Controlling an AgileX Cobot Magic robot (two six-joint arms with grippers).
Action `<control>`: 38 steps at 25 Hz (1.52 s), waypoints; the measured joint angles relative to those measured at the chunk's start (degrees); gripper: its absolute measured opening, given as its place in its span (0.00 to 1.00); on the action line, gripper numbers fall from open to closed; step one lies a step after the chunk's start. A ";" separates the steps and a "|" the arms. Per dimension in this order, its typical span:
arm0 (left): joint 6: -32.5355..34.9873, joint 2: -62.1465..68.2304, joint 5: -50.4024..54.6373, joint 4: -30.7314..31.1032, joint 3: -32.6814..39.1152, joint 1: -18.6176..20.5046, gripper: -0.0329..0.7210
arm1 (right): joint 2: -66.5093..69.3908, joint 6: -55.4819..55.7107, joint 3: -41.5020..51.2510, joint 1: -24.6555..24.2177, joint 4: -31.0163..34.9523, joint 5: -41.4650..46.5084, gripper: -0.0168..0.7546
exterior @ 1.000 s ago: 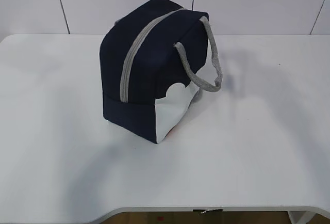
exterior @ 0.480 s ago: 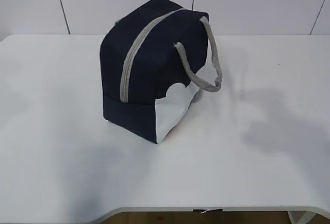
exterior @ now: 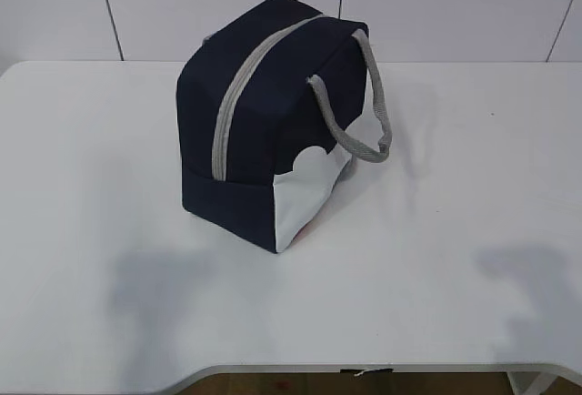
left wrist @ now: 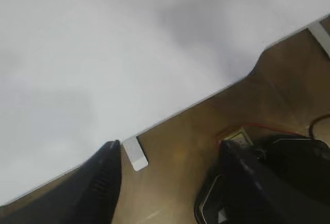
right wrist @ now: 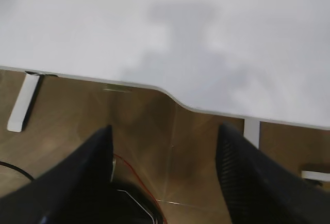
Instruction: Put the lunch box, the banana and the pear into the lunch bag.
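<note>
The navy lunch bag (exterior: 273,122) stands on the white table (exterior: 436,258) left of centre, its grey zipper (exterior: 238,95) shut and a grey loop handle (exterior: 364,104) hanging on its right side above the white cloud panel (exterior: 305,195). The lunch box, the banana and the pear are out of view. Neither arm shows in the exterior view, only their shadows on the table. My left gripper (left wrist: 167,154) is open and empty over the table's front edge and the wooden floor. My right gripper (right wrist: 164,141) is likewise open and empty, hanging past the table's front edge.
The table's front edge has a curved cut-out (exterior: 364,372). White table legs (right wrist: 21,108) and a red cable (right wrist: 136,175) lie below on the brown floor. A white tiled wall (exterior: 436,4) rises behind the table.
The arms' shadows have slid toward the table's front edge, the right one from beside the bag to the front right corner. The bag has not moved.
</note>
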 joint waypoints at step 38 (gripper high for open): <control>0.00 -16.71 -6.77 3.93 15.23 1.86 0.62 | -10.91 0.04 10.35 0.00 -4.25 -6.33 0.67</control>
